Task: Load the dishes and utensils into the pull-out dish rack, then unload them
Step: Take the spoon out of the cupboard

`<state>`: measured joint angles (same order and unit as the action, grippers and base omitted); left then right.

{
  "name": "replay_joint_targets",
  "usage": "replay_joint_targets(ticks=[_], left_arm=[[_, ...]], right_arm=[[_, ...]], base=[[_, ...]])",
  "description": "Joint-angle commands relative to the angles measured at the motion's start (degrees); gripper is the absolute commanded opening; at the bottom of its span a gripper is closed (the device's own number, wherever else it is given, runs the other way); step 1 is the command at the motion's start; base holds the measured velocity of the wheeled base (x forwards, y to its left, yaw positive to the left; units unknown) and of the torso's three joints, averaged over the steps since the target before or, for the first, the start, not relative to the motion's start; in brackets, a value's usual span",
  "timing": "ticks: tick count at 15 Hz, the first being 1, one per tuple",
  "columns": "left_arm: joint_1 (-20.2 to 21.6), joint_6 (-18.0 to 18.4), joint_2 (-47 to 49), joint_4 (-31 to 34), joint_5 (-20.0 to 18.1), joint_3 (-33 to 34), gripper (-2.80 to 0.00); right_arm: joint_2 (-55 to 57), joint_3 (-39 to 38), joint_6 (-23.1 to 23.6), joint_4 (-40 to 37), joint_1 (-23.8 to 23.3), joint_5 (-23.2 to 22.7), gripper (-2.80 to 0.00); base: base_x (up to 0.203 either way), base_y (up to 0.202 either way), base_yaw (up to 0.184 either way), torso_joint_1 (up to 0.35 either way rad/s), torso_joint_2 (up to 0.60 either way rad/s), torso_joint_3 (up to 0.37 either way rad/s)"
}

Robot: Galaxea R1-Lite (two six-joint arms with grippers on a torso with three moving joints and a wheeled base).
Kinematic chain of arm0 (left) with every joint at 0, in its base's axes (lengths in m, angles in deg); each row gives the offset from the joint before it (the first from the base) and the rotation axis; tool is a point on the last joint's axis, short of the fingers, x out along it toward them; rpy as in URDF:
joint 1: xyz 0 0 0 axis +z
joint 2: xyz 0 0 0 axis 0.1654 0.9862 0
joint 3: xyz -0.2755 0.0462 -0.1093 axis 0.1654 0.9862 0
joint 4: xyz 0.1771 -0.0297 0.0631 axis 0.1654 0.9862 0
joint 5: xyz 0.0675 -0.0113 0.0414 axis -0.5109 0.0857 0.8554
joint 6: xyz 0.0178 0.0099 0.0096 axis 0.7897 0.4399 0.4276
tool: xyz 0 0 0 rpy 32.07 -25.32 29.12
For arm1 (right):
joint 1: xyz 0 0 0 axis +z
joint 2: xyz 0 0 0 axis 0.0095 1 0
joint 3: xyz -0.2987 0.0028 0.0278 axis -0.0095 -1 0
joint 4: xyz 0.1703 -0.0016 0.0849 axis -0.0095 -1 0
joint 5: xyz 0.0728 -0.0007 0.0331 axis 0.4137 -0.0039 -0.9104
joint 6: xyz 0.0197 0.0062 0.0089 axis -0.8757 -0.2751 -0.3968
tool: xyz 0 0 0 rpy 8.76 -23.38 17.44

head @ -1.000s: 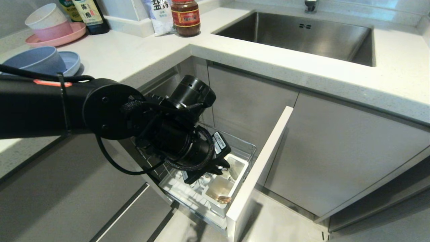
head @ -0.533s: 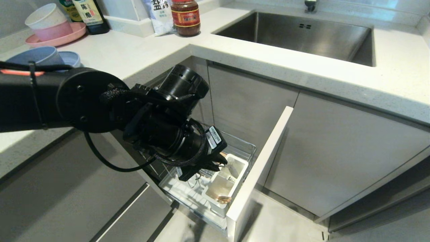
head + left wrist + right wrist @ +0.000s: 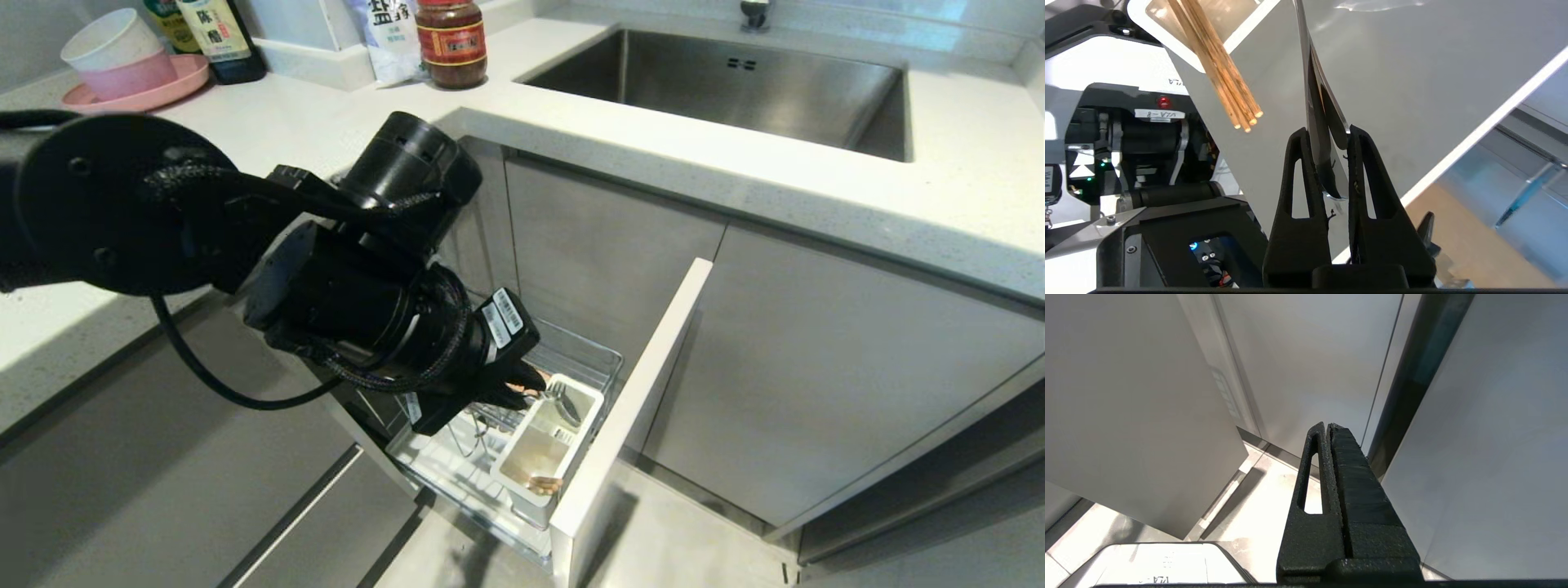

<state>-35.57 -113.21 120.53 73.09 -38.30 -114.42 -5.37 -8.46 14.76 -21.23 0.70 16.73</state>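
- The pull-out dish rack [image 3: 600, 359], a chrome wire basket over a white drip tray, stands drawn out of the cabinet; its narrow pale front panel [image 3: 633, 416] lies just beyond the left gripper [image 3: 522, 390].
- The robot's black left arm [image 3: 245, 245] reaches down from the counter side and covers most of the rack's near half.
- One white plastic utensil cup [image 3: 543, 445] sits at the front of the rack, directly under the left gripper.
- The left gripper [image 3: 1327, 139] is pinched tight on two slim silver metal utensils [image 3: 1323, 122], a fork and a spoon, whose heads point away from the fingertips toward the cup.
- One bundle of light wooden chopsticks [image 3: 1216, 69] leans out of the cup [image 3: 1180, 24], just beside the held utensils and apart from them.
- On the counter far behind the gripper: one pink plate [image 3: 139, 94] carrying two stacked bowls [image 3: 114, 53], one red-labelled jar [image 3: 451, 42] and two bottles [image 3: 214, 37].
- One steel sink [image 3: 727, 86] lies well off to the gripper's right.
- The right gripper [image 3: 1328, 428] hangs by cabinet doors, fingers pressed together, holding nothing.
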Motion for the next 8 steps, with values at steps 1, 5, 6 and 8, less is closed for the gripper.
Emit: replay_joint_targets(ticks=[1,5,6,8], left_arm=[[-0.08,-0.32,-1.77,0.16,-0.02,-0.13,-2.80],[-0.08,-0.31,-4.33,0.16,0.07,-0.22,-2.80],[-0.16,-0.28,-5.16,0.16,0.07,-0.29,-2.80],[-0.26,-0.29,-6.84,0.91,0.19,-0.98,-2.80]], right_arm=[[-0.21,-0.09,-0.06,0.01,0.02,0.00,-2.80],[-0.21,-0.09,0.02,0.01,0.02,0.00,-2.80],[-0.21,-0.09,-0.05,0.01,0.02,0.00,-2.80],[-0.21,-0.09,0.01,0.01,0.02,0.00,-2.80]], base=[[0.000,0.000,0.000,0.000,0.00,0.000],[0.000,0.000,0.000,0.000,0.00,0.000],[0.000,0.000,0.000,0.000,0.00,0.000],[0.000,0.000,0.000,0.000,0.00,0.000]])
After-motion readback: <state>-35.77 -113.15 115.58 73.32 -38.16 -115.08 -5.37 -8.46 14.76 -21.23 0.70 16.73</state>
